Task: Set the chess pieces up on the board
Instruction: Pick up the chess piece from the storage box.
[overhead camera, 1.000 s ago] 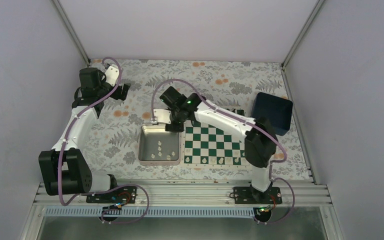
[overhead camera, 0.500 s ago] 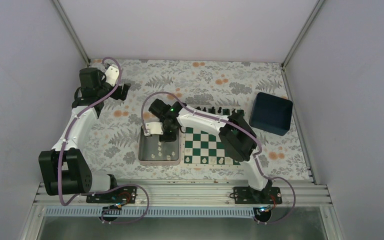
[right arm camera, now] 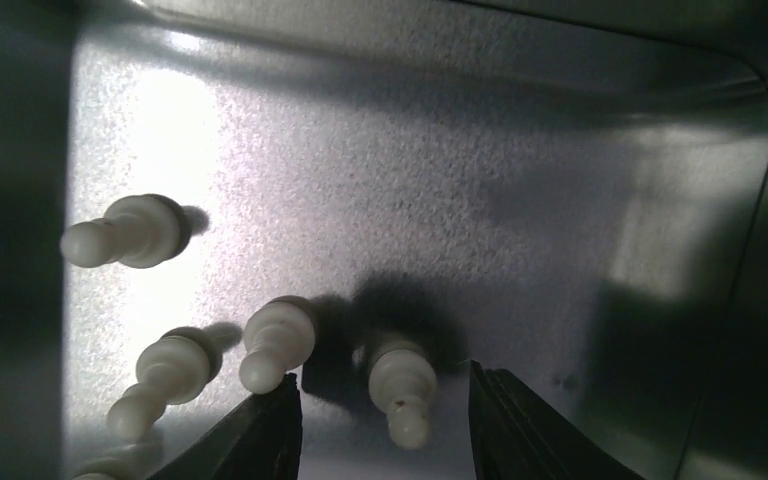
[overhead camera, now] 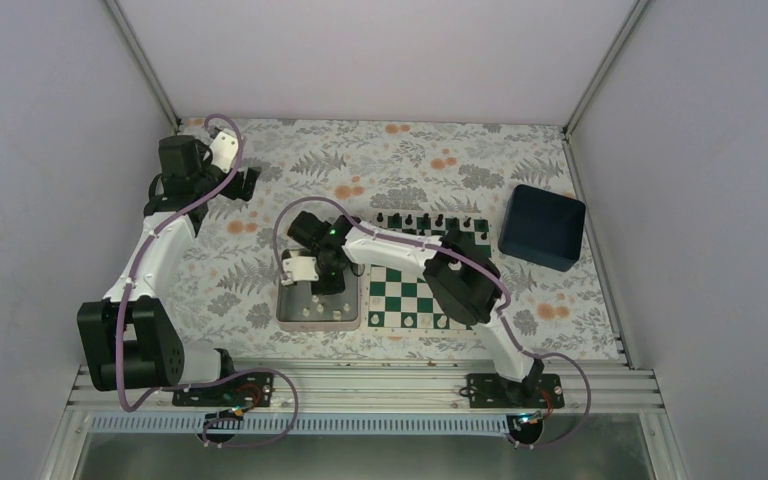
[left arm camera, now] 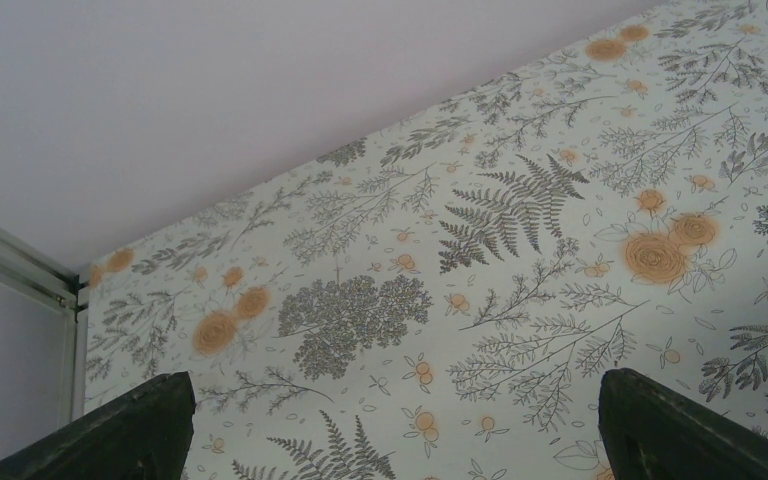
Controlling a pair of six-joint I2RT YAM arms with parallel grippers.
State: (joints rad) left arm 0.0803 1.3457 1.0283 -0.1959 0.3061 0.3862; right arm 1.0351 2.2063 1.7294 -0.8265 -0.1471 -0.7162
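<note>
Pawn [right arm camera: 400,385], cream-white, sits in the metal tray [right arm camera: 560,200] between the spread jaws of the right claw [right arm camera: 382,402].

The green-and-white checked board [overhead camera: 405,295] is laid flat on the worktop [overhead camera: 410,160], with black chessmen [overhead camera: 422,220] ranged along its far edge and a few cream chessmen [overhead camera: 442,322] on its near edge. Further cream pieces [right arm camera: 275,342] are seen in the metal tray [overhead camera: 282,300] beside it.

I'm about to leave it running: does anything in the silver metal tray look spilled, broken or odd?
Nothing stands out. The cream-white pawns sit separately in the square silver metal tray, none visibly broken; the open right gripper straddles one.
</note>
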